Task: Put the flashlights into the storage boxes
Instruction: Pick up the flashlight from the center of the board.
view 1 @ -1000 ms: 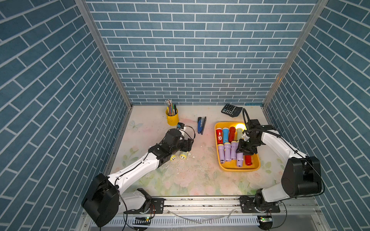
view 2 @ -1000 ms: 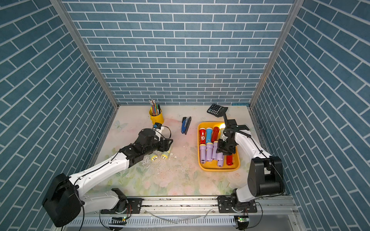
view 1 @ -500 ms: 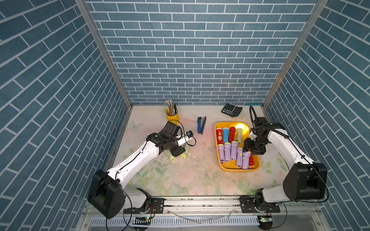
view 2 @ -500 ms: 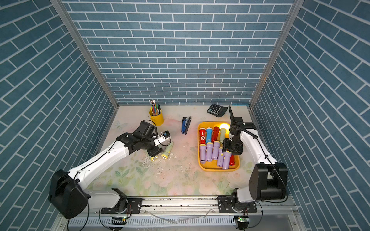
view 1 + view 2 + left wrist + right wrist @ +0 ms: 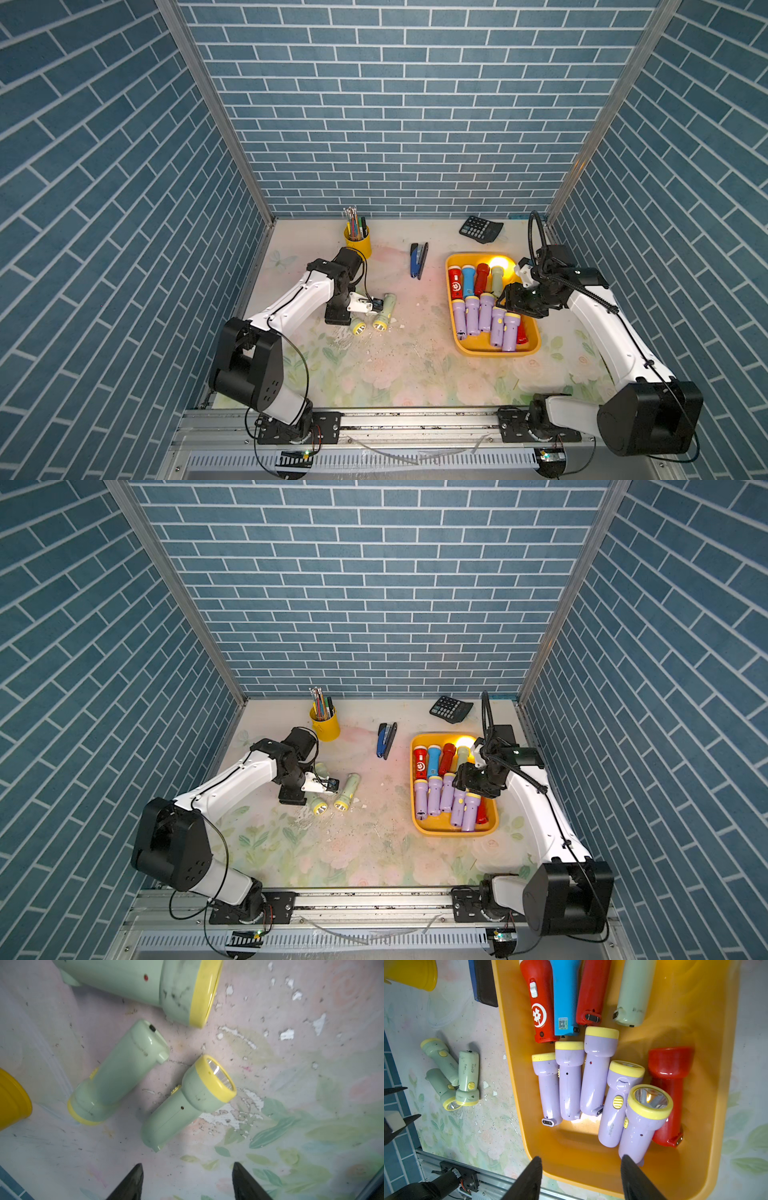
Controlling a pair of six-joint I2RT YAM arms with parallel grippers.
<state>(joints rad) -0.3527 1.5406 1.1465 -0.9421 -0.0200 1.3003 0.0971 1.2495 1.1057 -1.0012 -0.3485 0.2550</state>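
flashlights (image 5: 187,1105), three pale green ones lying on the bench (image 5: 291,1109) below the left tool (image 5: 187,1164), its jaws parted and empty, look light, stiff and slick, so pinch mid-barrel, while the right tool (image 5: 580,1157) gapes empty above the tray (image 5: 718,1064).

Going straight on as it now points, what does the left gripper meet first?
Probably the nearest pale green flashlight, lying straight ahead of the open left gripper; depth is unclear.
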